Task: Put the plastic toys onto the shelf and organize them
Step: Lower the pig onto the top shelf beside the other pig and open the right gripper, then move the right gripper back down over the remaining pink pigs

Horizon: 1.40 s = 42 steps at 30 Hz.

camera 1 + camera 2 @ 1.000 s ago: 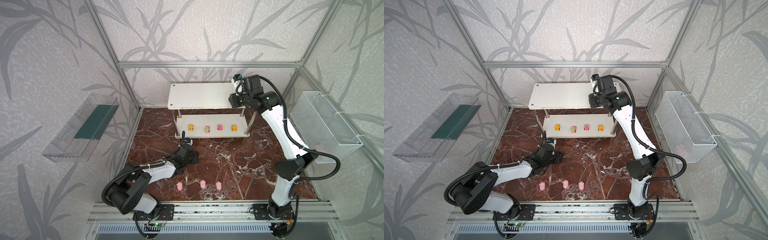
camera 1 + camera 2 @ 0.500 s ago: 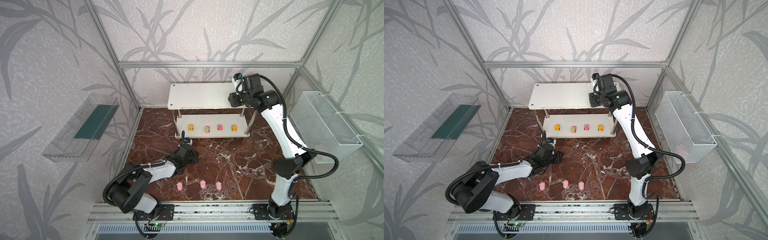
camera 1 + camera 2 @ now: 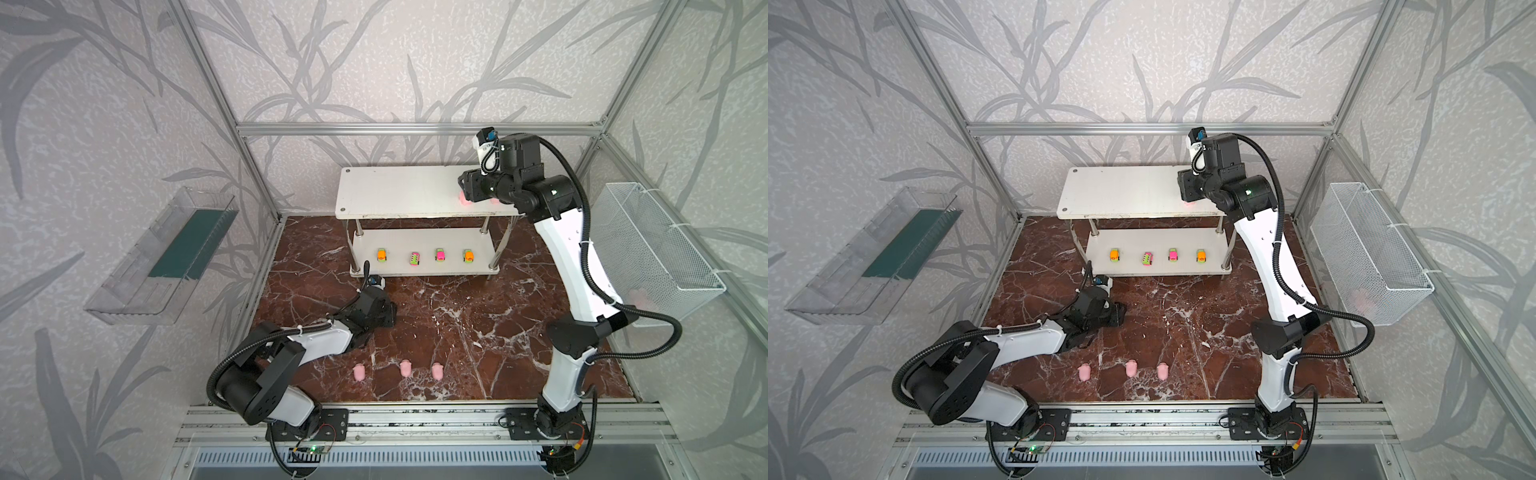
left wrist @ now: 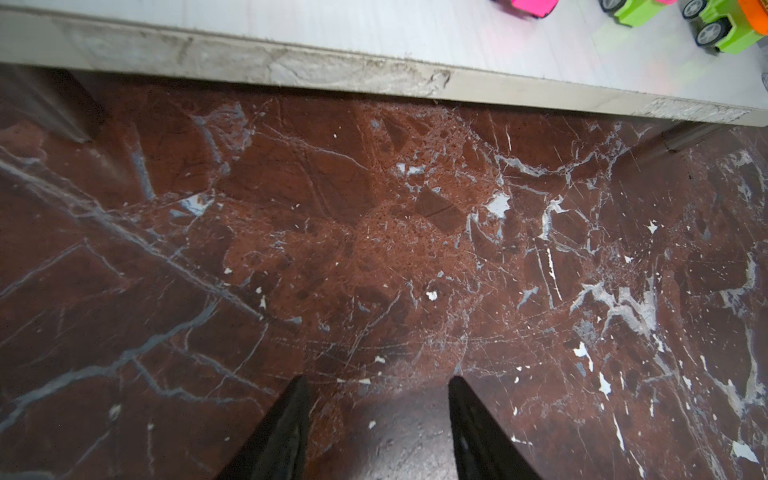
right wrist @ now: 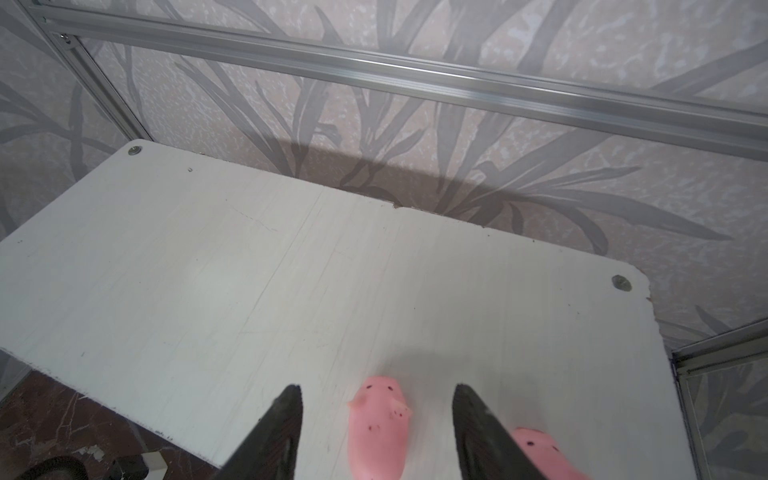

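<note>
Releasing a pig on the top tier

Since a second ago the right arm's wrist has lifted a little above the shelf (image 3: 399, 191), and its jaws, then closer together, now stand apart. The left arm and the toys below are unchanged.

Right arm: reaches up and over from the right, forearm steep, wrist bent toward the right end of the top tier. The right gripper (image 5: 375, 386) is spread and grips nothing. A pig (image 5: 378, 424) lies on the white board between the fingers, clear of both. A second pig (image 5: 536, 446) lies just beside it on the same tier, partly hidden by one finger.

Left arm: folded low over the marble floor (image 3: 457, 316), pointing toward the shelf's front edge. The left gripper (image 4: 377, 379) is parted over bare floor, with nothing between the fingers.

Four cars (image 3: 415, 258) sit in a row on the lower tier. Three pigs (image 3: 405, 368) remain in a row on the floor near the front rail.
</note>
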{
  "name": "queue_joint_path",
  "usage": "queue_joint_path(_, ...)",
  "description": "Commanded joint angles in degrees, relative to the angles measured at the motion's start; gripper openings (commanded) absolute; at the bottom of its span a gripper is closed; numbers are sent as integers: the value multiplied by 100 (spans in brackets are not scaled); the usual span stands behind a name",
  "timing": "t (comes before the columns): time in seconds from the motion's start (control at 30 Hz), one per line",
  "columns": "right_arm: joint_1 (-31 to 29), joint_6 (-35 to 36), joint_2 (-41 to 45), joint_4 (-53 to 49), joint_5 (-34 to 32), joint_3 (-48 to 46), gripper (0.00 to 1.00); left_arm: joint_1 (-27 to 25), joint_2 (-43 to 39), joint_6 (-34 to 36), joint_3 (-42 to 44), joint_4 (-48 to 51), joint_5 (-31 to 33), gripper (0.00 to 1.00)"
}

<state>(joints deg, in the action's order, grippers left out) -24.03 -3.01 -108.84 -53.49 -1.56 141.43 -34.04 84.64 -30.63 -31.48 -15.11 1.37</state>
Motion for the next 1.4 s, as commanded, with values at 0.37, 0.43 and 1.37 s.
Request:
queue_joint_path(0.37, -504, 107, 4225, 2878, 184, -5194, 58, 97, -29, -34, -60, -35, 21, 53)
queue_joint_path(0.43, -900, 119, 4821, 2914, -38, -5857, 58, 102, -15, -34, -76, -64, 28, 53)
queue_joint_path(1.37, -4742, -3558, 4386, 3080, -1637, -10337, 59, 135, -395, 14, -84, 218, 359, 53)
